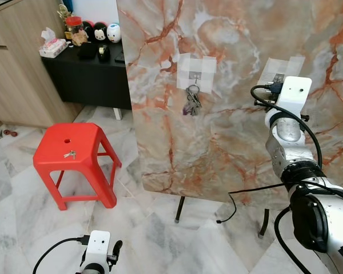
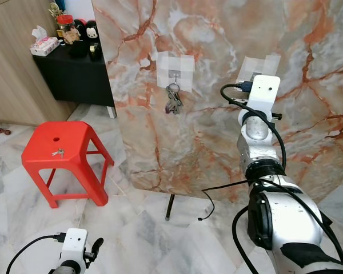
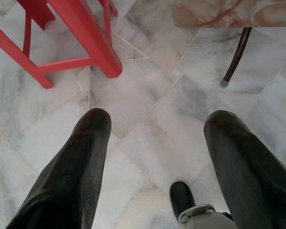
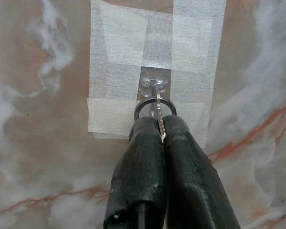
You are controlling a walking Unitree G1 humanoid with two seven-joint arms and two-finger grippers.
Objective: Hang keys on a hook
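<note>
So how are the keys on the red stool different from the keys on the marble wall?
The small silver keys on the red plastic stool lie flat on its seat, while the dark bunch of keys on the marble board hangs from a taped hook. The stool keys look like a smaller set; the hanging bunch is bigger and fuller. Neither is held by a claw.

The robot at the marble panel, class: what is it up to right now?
The right gripper is raised to the marble panel, shut on a key ring at a taped-on hook. Another key bunch hangs from a second hook. A small key lies on the red stool. The left gripper hangs open above the floor.
</note>
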